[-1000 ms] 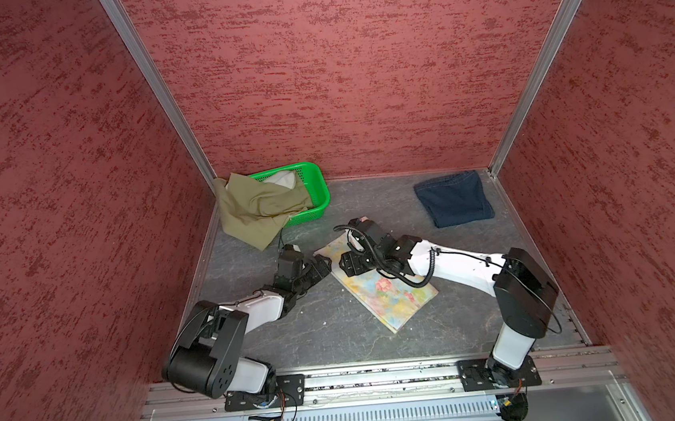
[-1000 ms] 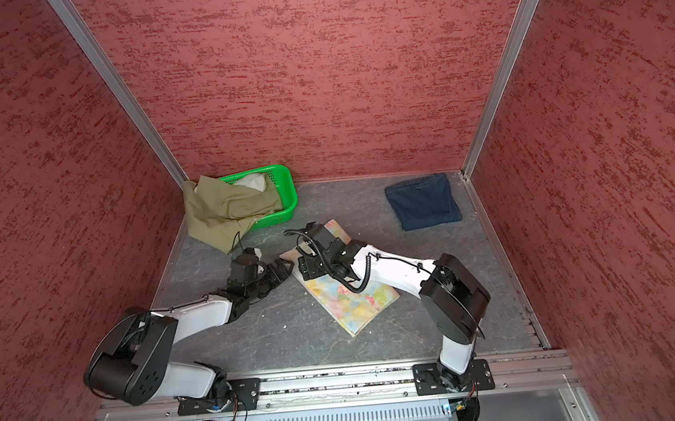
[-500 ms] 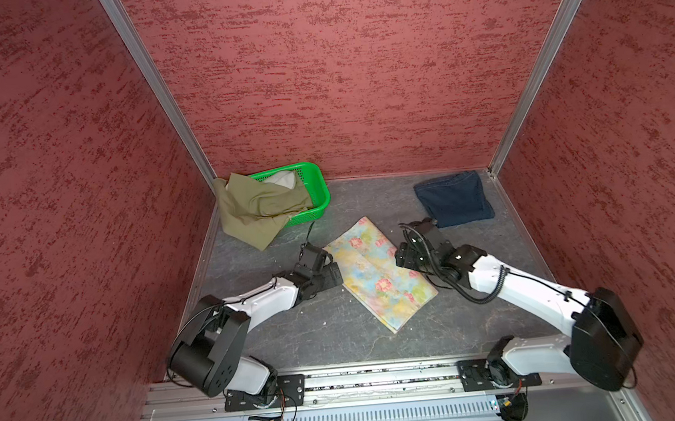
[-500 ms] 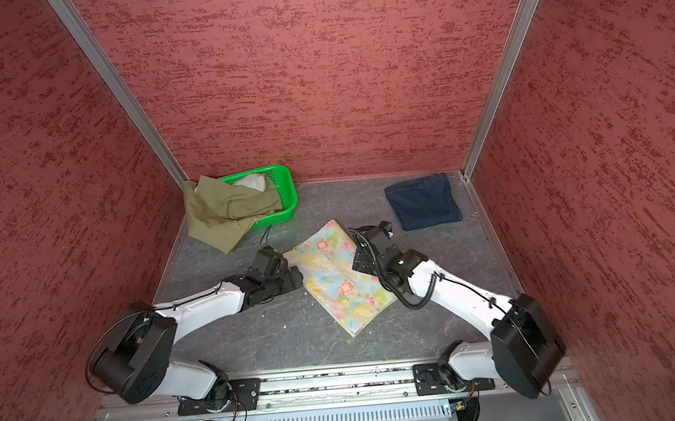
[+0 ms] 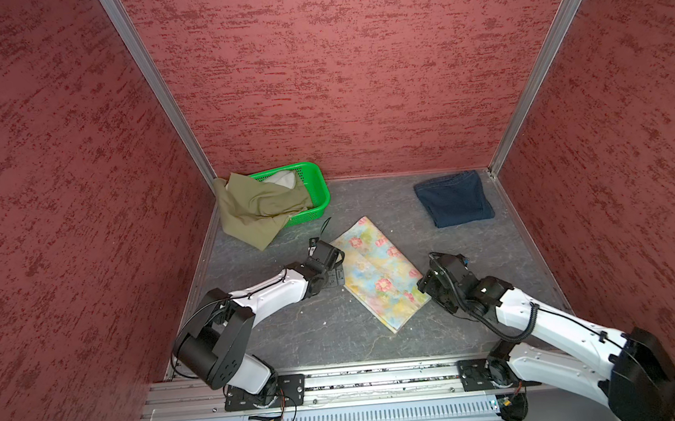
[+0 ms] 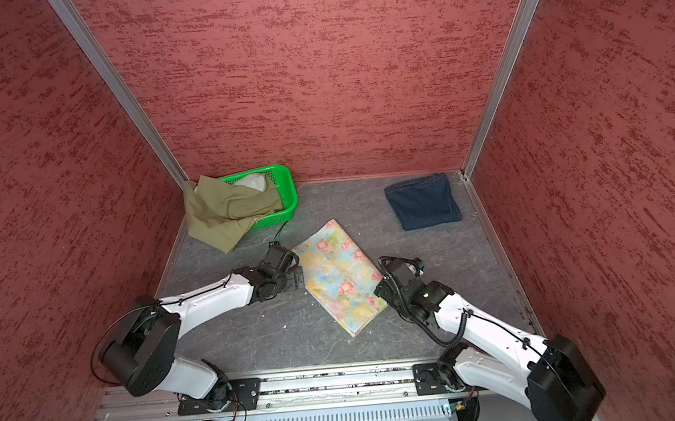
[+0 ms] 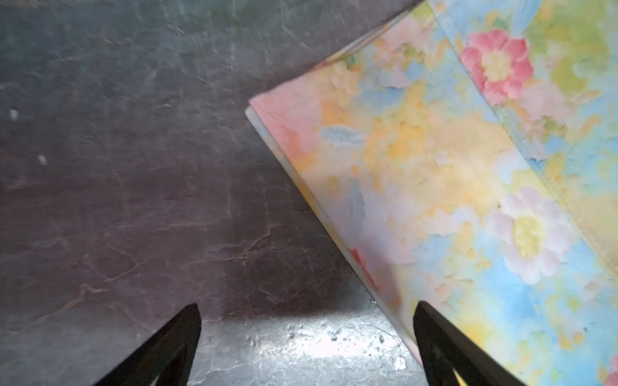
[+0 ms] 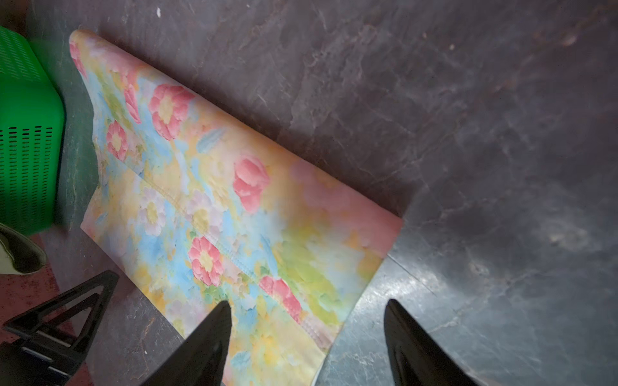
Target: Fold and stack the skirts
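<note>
Skirts: three. Floral skirt point(image 5: 379, 274) lies folded between left gripper point(image 7: 307, 310) and right gripper point(image 8: 307, 307), both spread, empty; olive skirt point(image 5: 252, 210) half-covers one basket point(image 5: 317, 184); denim skirt point(image 5: 453, 199) folded, well beyond right jaws.

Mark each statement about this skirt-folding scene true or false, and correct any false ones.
1. The floral skirt lies folded on the table between the left gripper and right gripper. True.
2. The denim skirt is stacked on the floral skirt. False: it lies apart, near the back right corner.
3. The olive skirt drapes over the green basket's rim. True.
4. The left gripper is shut on the floral skirt. False: its jaws stand open, holding nothing.
</note>
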{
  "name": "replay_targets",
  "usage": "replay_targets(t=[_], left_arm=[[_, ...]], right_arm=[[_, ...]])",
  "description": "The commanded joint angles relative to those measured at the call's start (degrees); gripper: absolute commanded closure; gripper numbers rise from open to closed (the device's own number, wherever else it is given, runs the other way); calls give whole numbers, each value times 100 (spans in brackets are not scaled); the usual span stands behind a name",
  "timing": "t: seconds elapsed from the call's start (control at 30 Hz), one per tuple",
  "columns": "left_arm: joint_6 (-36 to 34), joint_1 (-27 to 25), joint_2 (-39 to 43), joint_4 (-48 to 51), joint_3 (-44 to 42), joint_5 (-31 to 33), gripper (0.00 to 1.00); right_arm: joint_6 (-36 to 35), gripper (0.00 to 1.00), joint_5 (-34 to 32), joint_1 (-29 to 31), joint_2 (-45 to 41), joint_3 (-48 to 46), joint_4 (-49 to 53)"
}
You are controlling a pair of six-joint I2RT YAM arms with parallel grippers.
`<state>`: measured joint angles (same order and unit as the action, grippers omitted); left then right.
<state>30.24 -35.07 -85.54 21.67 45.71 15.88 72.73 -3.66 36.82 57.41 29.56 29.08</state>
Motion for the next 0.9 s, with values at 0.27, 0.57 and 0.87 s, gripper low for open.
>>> replay_targets(t=[0.27, 0.57, 0.87], left_arm=[[-147, 195, 440, 148, 1, 105, 1], [-165, 403, 803, 137, -132, -65, 0], [-227, 630, 945, 157, -148, -388, 0]], right_arm=[[1192, 36, 672, 263, 488, -521, -1193], [1855, 62, 833, 504, 939, -923, -1935], [293, 100, 1151, 100, 1610, -465, -1954]])
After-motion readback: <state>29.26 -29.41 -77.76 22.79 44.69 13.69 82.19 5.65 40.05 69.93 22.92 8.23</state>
